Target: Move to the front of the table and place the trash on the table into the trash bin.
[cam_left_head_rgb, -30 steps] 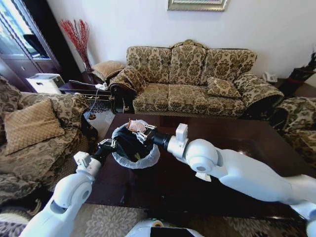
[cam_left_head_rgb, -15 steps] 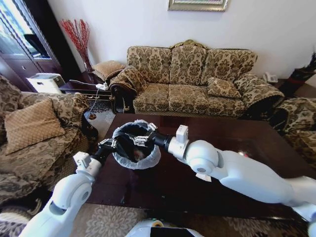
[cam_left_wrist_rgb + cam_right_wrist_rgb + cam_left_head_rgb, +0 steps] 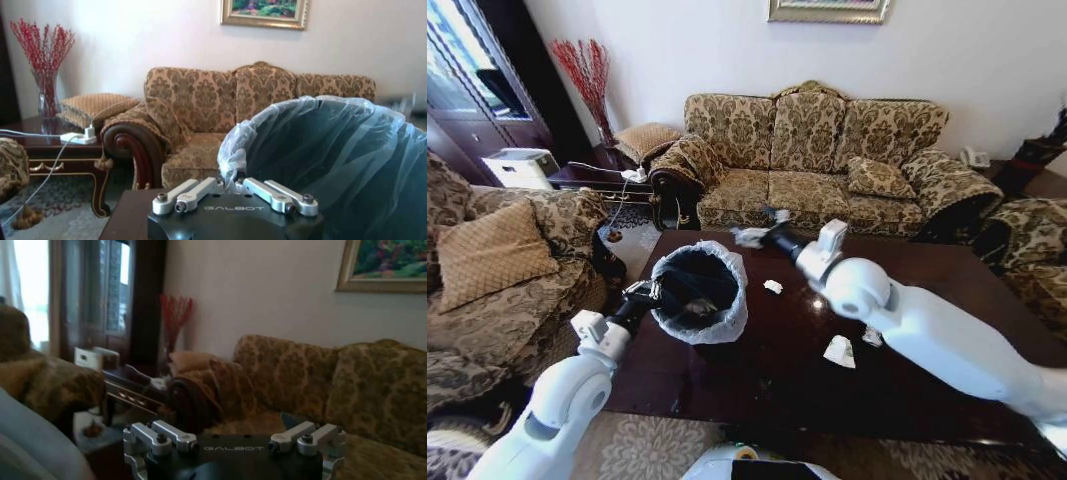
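The trash bin (image 3: 697, 292) stands tilted at the left part of the table (image 3: 927, 400), a small round black tub whose thin, crinkled translucent bag is folded over its rim; the head view looks down into its dark inside, where something pale lies near the bottom, too small to name. The left gripper (image 3: 649, 292) is at the bin's near-left rim, and the left wrist view makes plain what the head view leaves doubtful: the two metal fingers (image 3: 190, 192) are drawn close together and pinch the bag's edge and rim (image 3: 233, 167). On the glossy dark brown tabletop lie three bits of trash: a small crumpled white paper (image 3: 773, 287) just right of the bin, a larger folded white piece (image 3: 839, 351) nearer the front edge, and a smaller scrap (image 3: 871, 338) beside it, partly under the right arm. The right gripper (image 3: 752, 237) is raised above the table's far edge, well apart from the bin; the right wrist view shows its finger linkages (image 3: 160, 436) spread wide with nothing between them, and behind them a patterned brocade sofa (image 3: 313, 385) and red stems (image 3: 175, 315) by the wall.
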